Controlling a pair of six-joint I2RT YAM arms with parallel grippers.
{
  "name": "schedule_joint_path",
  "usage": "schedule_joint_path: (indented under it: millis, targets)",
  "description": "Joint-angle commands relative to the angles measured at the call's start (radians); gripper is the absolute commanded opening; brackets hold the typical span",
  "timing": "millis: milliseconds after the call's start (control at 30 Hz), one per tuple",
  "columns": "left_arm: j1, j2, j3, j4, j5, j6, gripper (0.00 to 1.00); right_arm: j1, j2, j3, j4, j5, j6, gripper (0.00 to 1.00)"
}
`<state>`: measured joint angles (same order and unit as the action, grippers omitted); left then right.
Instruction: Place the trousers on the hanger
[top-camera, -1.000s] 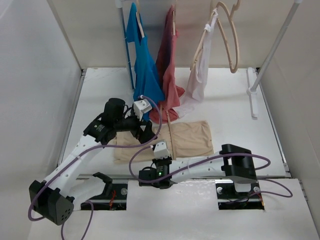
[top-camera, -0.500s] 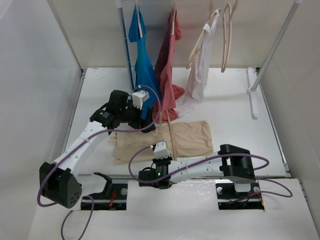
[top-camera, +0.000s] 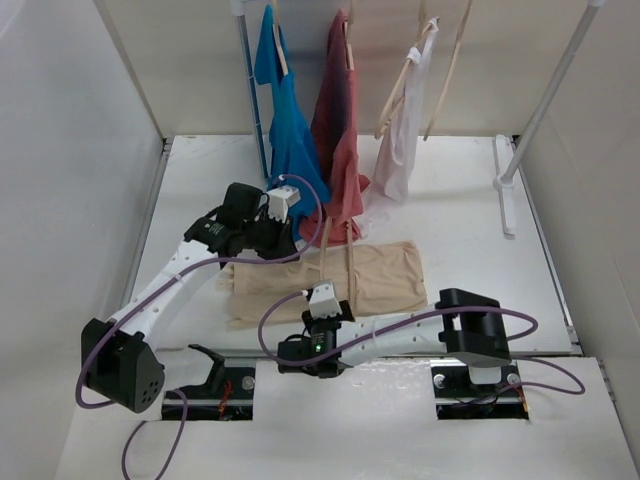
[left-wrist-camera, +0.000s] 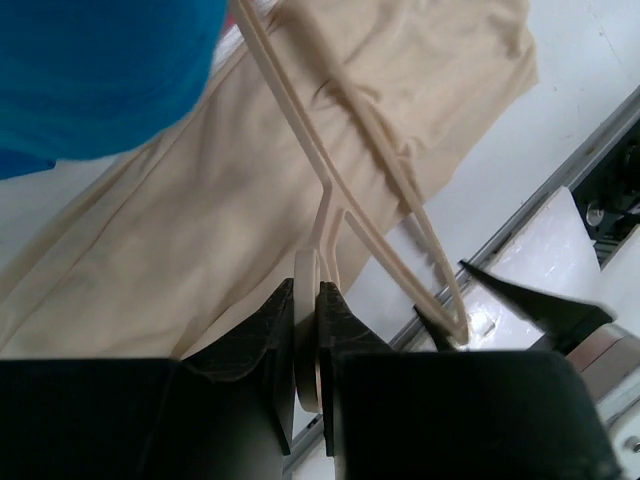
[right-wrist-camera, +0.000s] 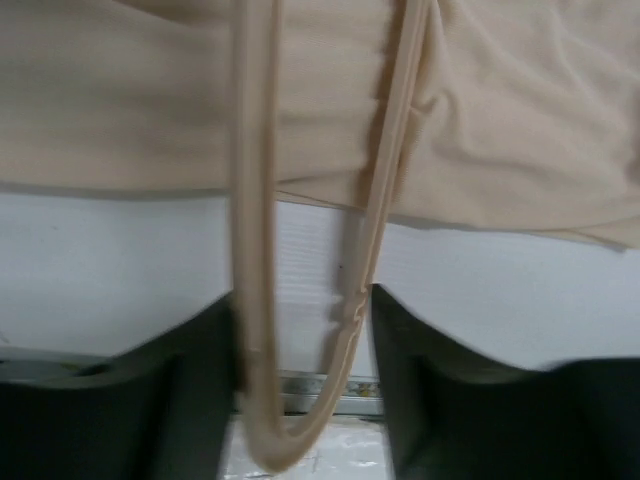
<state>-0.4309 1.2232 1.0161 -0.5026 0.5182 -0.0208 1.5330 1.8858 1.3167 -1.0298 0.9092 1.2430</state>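
One pair of trousers (top-camera: 385, 278), flat by near edge of counter (top-camera: 450, 190). One hanger (left-wrist-camera: 325, 200): my left tool (left-wrist-camera: 307, 300) pinches its hook, right tool (right-wrist-camera: 300, 305) spread wide around its bottom loop.

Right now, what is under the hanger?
The trousers lie spread beneath the hanger, whose hook the left tool clamps. Its loop end reaches past the cloth over the bare white table. Whatever lies beneath the cloth is covered.

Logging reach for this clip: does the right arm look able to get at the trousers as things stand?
Probably yes. The right gripper is open at the near edge of the trousers, but the hanger, held by the left gripper, hangs between the right fingers and may snag.
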Motion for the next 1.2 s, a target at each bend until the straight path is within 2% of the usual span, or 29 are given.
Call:
schedule_joint_path:
  millis: [0, 33, 133, 167, 200, 267, 300, 333, 367, 400, 433, 467, 567, 600, 733, 833, 967, 1167]
  targets:
    - [-0.002, -0.053, 0.003, -0.013, -0.053, -0.039, 0.0, -0.001, -0.03, 0.009, -0.07, 0.02, 0.03, 0.67]
    - [-0.002, -0.053, 0.003, -0.013, -0.066, -0.054, 0.0, -0.001, -0.043, 0.009, -0.081, 0.029, 0.03, 0.83]
    - [0.007, -0.053, 0.003, -0.022, -0.118, -0.093, 0.0, -0.001, -0.125, 0.009, -0.102, 0.03, 0.004, 0.97]
    - [0.007, -0.053, 0.003, -0.022, -0.13, -0.103, 0.0, -0.001, -0.154, -0.005, -0.102, 0.03, -0.026, 1.0]
    - [0.007, -0.053, 0.003, -0.031, -0.147, -0.113, 0.0, -0.001, -0.227, -0.019, -0.016, 0.004, -0.185, 1.0]
    - [0.038, -0.053, 0.003, -0.031, -0.194, -0.149, 0.0, -0.035, -0.318, -0.074, 0.1, -0.154, -0.356, 1.0]
    - [0.047, -0.053, 0.003, -0.031, -0.204, -0.159, 0.0, -0.074, -0.415, -0.095, 0.144, -0.227, -0.449, 1.0]
    - [0.056, -0.053, 0.003, -0.031, -0.204, -0.159, 0.0, -0.124, -0.466, -0.124, 0.237, -0.319, -0.488, 1.0]
    - [0.066, -0.044, 0.003, -0.042, -0.204, -0.171, 0.0, -0.254, -0.517, -0.158, 0.282, -0.512, -0.516, 1.0]
    - [0.076, -0.034, 0.003, -0.042, -0.204, -0.171, 0.0, -0.322, -0.565, -0.234, 0.322, -0.586, -0.528, 1.0]
    - [0.077, -0.034, 0.003, -0.042, -0.204, -0.171, 0.0, -0.391, -0.653, -0.269, 0.364, -0.636, -0.519, 1.0]
    - [0.077, -0.034, 0.003, -0.042, -0.214, -0.171, 0.0, -0.531, -0.695, -0.302, 0.373, -0.698, -0.505, 1.0]
    - [0.077, -0.047, -0.007, -0.042, -0.23, -0.171, 0.0, -0.739, -0.815, -0.398, 0.357, -0.75, -0.481, 1.0]
    - [0.077, -0.056, -0.007, -0.031, -0.239, -0.182, 0.0, -0.858, -0.829, -0.411, 0.343, -0.75, -0.47, 1.0]
    - [0.077, -0.056, -0.007, -0.031, -0.219, -0.173, 0.0, -1.093, -0.801, -0.442, 0.316, -0.785, -0.526, 1.0]
    - [0.077, -0.047, -0.007, -0.031, -0.166, -0.172, 0.0, -1.181, -0.691, -0.455, 0.378, -0.846, -0.609, 1.0]
    - [0.077, -0.047, -0.016, -0.031, -0.135, -0.172, 0.0, -1.254, -0.567, -0.491, 0.471, -0.891, -0.649, 1.0]
    - [0.086, -0.047, -0.025, -0.022, -0.126, -0.172, 0.0, -1.254, -0.432, -0.523, 0.583, -0.993, -0.669, 0.94]
